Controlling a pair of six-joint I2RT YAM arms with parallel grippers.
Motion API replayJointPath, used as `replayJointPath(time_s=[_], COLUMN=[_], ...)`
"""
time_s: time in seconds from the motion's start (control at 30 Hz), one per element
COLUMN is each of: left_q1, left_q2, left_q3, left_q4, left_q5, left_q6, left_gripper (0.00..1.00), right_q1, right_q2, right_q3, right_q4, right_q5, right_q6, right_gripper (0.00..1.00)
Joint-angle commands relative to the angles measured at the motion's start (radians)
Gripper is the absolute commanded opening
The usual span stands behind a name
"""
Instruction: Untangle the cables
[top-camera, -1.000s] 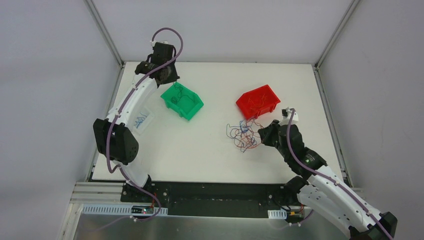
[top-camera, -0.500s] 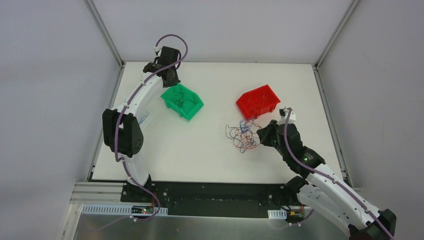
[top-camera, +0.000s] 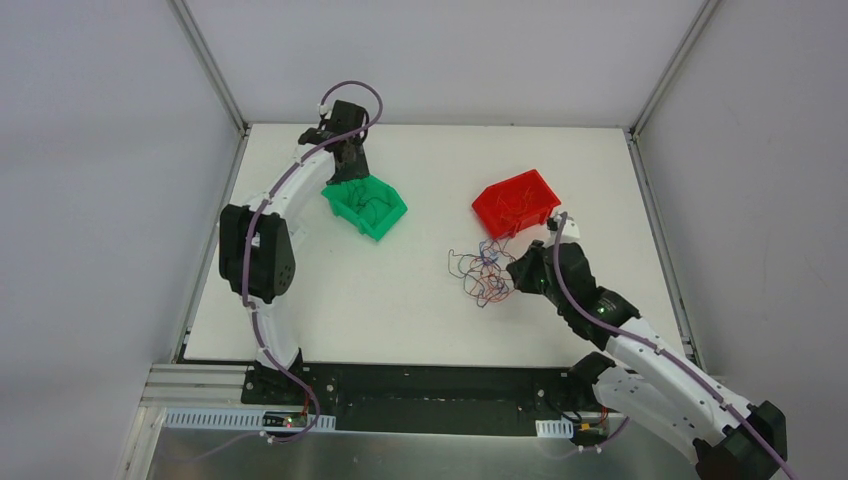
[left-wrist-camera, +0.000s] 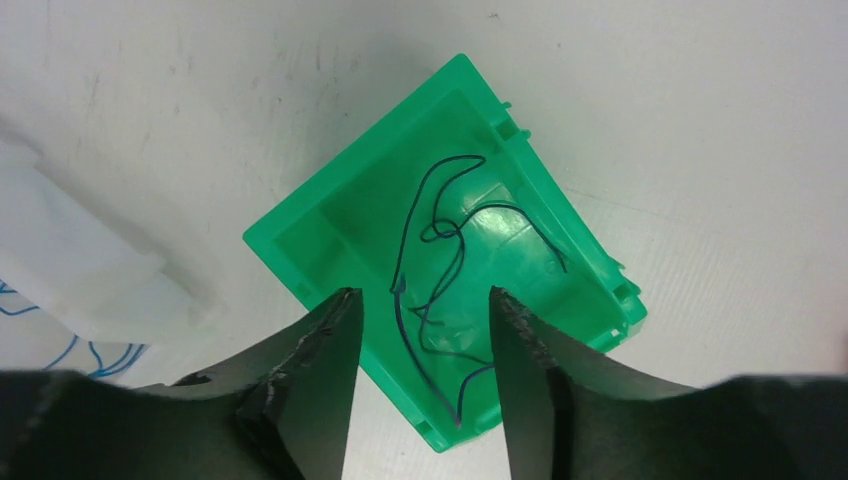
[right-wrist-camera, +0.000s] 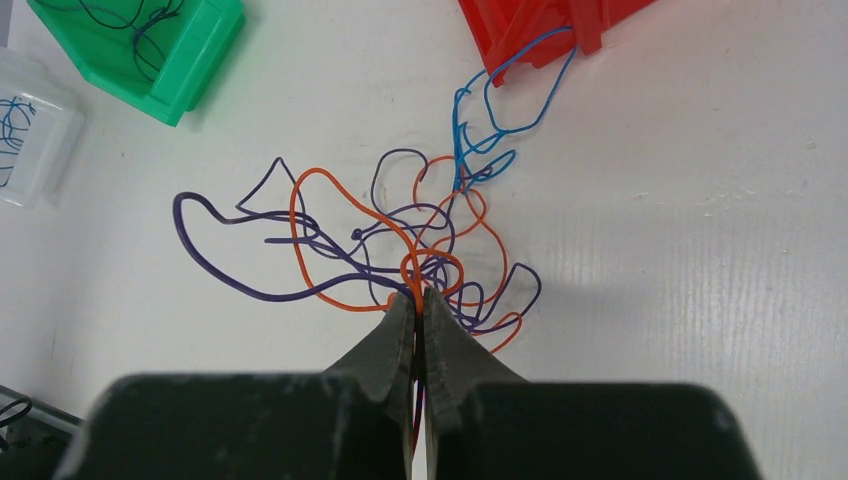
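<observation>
Cables (right-wrist-camera: 430, 262) vanish between pinched right end effector (right-wrist-camera: 419, 294); red bin (right-wrist-camera: 512, 20) cropped.

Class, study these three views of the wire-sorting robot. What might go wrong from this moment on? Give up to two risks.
1. The right end effector is shut where orange and purple strands of the tangle cross. Pulling may drag several strands at once and tighten the knot.
2. The blue cable reaches the rim of the red bin. A pull could snag it there or shift the bin.
</observation>
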Motion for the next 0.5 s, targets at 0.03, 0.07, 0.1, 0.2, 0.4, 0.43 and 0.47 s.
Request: replayJointPath(time_s=[0.03, 0.07, 0.1, 0.2, 0.4, 0.43, 0.47], left_q1=[0.009, 0.008, 0.009, 0.007, -0.022, -0.031, -0.038], left_q2=[-0.112, -0.134, -0.156, -0.223, -0.369, -0.392, -0.418], left_q3=[0.000, -0.012, -0.020, -0.046, -0.126, -0.149, -0.176], left_q4=[-0.003, -0.004, -0.004, -0.004, -0.003, -0.003, 0.000], left_q5=[0.071, 0.084, 0.100, 0.175, 0.324, 0.352, 0.387], left_q6=[-0.004, -0.005, -0.005, 0.002, 0.030, 0.032, 0.034], left_gripper=[0.69, 0.74, 0.77, 0.89, 0.94, 0.94, 0.94], right_q1=[-0.001, -0.001, 0.001, 0.027, 0.165, 0.174, 0.176], right_q2=[0.016, 0.025, 0.038, 0.108, 0.253, 0.273, 0.289], right_q3=[0.049, 0.055, 0.065, 0.114, 0.261, 0.287, 0.303], right_q4=[0.068, 0.067, 0.063, 0.059, 0.177, 0.198, 0.223], right_q5=[-0.067, -0.086, -0.098, -0.130, -0.277, -0.318, -0.357], right_q6=[-0.009, -0.021, -0.029, -0.055, -0.088, -0.071, -0.047], right_gripper=[0.00, 0.00, 0.00, 0.00, 0.00, 0.00, 0.00])
